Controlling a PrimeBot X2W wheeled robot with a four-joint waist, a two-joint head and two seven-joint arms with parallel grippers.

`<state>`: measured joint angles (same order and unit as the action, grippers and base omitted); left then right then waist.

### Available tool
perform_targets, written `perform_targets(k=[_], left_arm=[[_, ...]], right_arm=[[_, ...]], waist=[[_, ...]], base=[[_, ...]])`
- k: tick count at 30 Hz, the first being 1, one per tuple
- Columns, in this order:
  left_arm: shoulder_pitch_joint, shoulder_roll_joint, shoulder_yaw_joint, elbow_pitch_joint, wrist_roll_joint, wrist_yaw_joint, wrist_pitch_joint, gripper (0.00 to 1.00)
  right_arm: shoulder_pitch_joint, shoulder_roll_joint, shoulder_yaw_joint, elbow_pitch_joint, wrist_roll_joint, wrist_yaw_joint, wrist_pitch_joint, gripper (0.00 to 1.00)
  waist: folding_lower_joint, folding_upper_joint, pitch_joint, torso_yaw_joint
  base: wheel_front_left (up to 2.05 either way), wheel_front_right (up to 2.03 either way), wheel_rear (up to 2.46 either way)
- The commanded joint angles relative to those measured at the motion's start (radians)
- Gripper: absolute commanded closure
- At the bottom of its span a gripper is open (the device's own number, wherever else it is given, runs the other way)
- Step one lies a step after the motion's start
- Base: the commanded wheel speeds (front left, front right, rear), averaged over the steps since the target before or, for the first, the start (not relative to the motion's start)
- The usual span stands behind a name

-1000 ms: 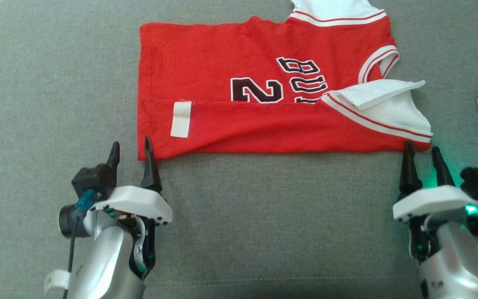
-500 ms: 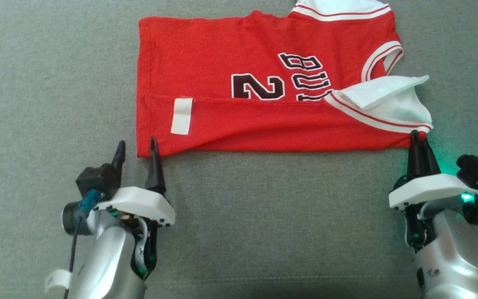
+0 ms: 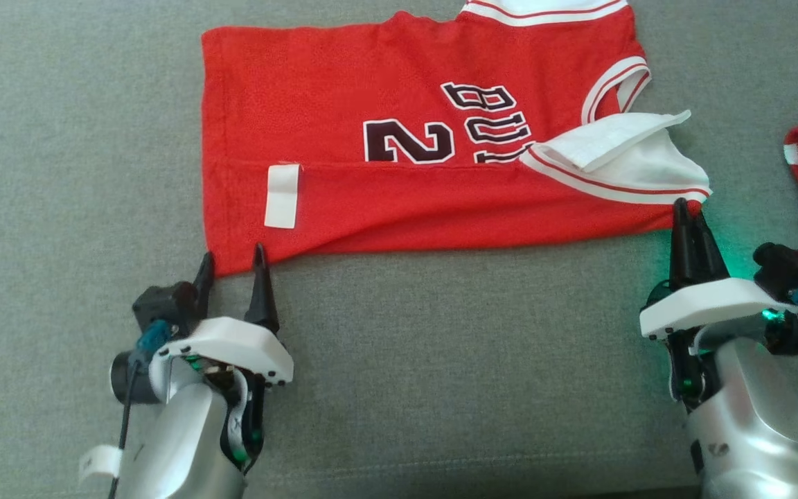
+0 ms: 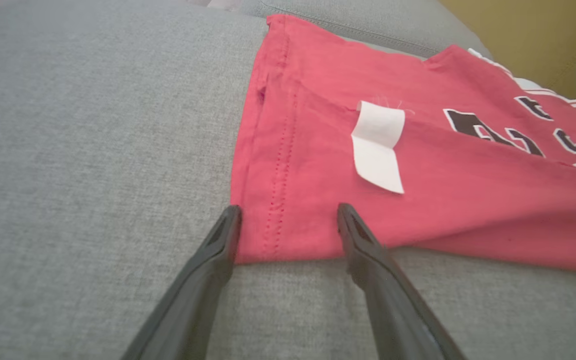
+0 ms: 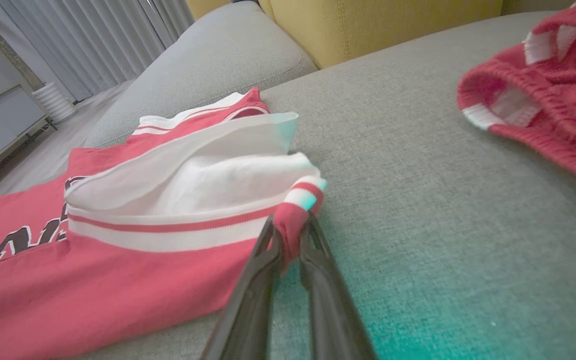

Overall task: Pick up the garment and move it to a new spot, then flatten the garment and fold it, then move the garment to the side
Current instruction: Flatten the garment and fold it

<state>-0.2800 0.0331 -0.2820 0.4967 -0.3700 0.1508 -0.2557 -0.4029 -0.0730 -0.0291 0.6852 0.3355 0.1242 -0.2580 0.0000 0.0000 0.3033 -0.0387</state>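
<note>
The right gripper [image 3: 688, 209] has closed onto the jersey's [image 3: 343, 83] lower-right corner. The left gripper [image 3: 233, 253], jaws open astride the lower-left corner, should pinch both layers.

We see soft, even daylight across the garment [image 3: 343, 90], with only thin shadows under its near edge. Just beside its right corner, green glow tints the sofa [image 3: 738, 239]; wrist views look slightly soft.

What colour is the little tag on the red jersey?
Plain white; the tag shows best in the left wrist view.
</note>
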Motion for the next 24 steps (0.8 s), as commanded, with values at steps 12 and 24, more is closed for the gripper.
perform_targets(k=[12, 24], left_arm=[[-0.076, 0.017, 0.029, 0.069, -0.011, -0.012, -0.006, 0.84], [-0.037, 0.017, 0.058, -0.003, -0.034, -0.044, -0.006, 1.0]], right_arm=[[-0.042, -0.003, 0.052, -0.046, 0.028, 0.007, -0.004, 1.0], [-0.023, -0.03, 0.049, -0.038, 0.043, 0.007, -0.004, 1.0]], waist=[[0.0, 0.0, 0.013, -0.015], [0.0, 0.0, -0.092, 0.004]], base=[[0.0, 0.0, 0.0], [0.0, 0.0, 0.0]])
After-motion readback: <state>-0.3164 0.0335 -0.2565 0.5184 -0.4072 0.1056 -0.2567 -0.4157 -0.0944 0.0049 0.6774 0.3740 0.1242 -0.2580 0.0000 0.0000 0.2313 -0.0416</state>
